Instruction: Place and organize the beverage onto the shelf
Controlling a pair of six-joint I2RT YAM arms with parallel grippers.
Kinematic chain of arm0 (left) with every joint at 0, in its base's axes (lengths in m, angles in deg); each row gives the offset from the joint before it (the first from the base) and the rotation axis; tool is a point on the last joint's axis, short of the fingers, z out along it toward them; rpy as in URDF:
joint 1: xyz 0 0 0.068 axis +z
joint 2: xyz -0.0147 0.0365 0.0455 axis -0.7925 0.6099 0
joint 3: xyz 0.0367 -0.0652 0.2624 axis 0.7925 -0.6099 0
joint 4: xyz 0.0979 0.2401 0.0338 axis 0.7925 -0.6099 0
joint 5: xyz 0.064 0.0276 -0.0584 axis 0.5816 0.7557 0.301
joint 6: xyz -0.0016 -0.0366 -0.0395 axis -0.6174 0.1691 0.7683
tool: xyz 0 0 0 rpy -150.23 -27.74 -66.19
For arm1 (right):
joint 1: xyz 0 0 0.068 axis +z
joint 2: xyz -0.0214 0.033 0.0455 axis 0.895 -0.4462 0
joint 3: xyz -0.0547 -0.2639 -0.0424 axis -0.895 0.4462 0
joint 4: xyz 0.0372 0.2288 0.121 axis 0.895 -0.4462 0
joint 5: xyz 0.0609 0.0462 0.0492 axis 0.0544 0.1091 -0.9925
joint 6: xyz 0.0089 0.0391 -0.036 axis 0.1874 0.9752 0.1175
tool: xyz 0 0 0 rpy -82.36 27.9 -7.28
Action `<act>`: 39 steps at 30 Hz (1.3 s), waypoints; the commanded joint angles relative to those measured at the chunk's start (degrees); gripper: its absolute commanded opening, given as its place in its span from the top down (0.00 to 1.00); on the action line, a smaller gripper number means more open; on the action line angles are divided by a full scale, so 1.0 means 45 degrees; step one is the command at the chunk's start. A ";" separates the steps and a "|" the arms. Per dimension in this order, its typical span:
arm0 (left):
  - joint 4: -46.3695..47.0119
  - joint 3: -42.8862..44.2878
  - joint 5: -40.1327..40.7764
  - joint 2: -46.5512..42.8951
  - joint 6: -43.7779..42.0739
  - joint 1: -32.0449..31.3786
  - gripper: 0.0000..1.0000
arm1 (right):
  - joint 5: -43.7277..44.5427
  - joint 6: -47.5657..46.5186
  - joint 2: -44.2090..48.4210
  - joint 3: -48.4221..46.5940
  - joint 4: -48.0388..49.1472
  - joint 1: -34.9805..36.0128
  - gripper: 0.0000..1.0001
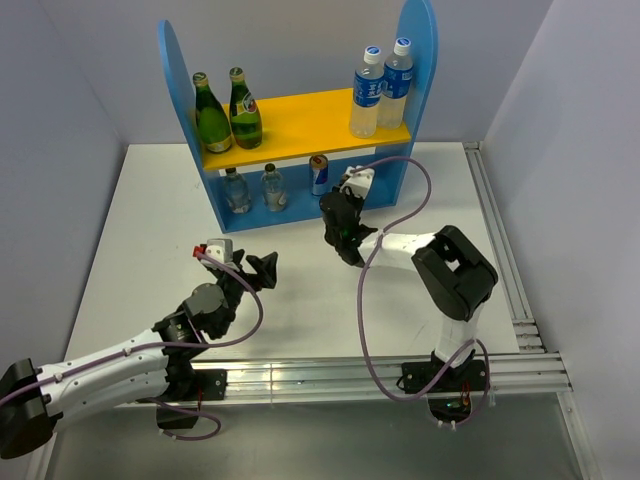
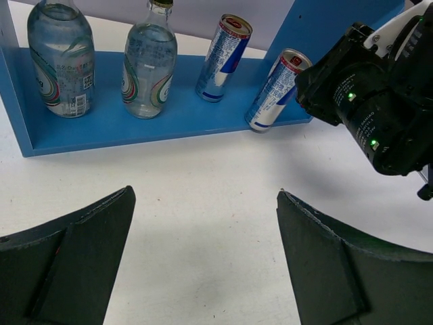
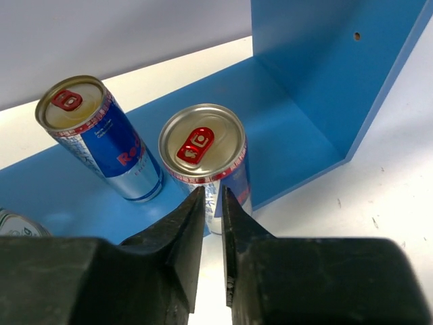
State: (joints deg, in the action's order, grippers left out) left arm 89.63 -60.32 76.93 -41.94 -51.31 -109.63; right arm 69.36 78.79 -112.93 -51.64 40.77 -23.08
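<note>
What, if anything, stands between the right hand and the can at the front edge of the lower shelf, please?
Nothing visible does. The right hand, shut and empty, points straight at that can from close by. The other can stands off to the side, farther in on the shelf, not between them.

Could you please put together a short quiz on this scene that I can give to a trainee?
1. True or false: the left gripper is shut.
2. What shares the yellow upper board with the two blue-capped bottles? A) two cans B) two dark green bottles C) a single mug
3. How many short clear bottles stand on the lower board of the shelf?

Key:
1. False: its jaws stand wide apart with nothing between them.
2. B
3. Two
</note>
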 commanded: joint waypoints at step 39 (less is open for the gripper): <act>0.0157 0.0384 0.0333 -0.0359 -0.0234 -0.0060 0.09 | -0.2022 0.0493 -0.0163 -0.0768 -0.0238 -0.0487 0.53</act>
State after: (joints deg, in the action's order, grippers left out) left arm 89.23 -60.32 77.82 -42.95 -51.47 -109.63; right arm 61.77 82.05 -116.93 -55.66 35.77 -25.83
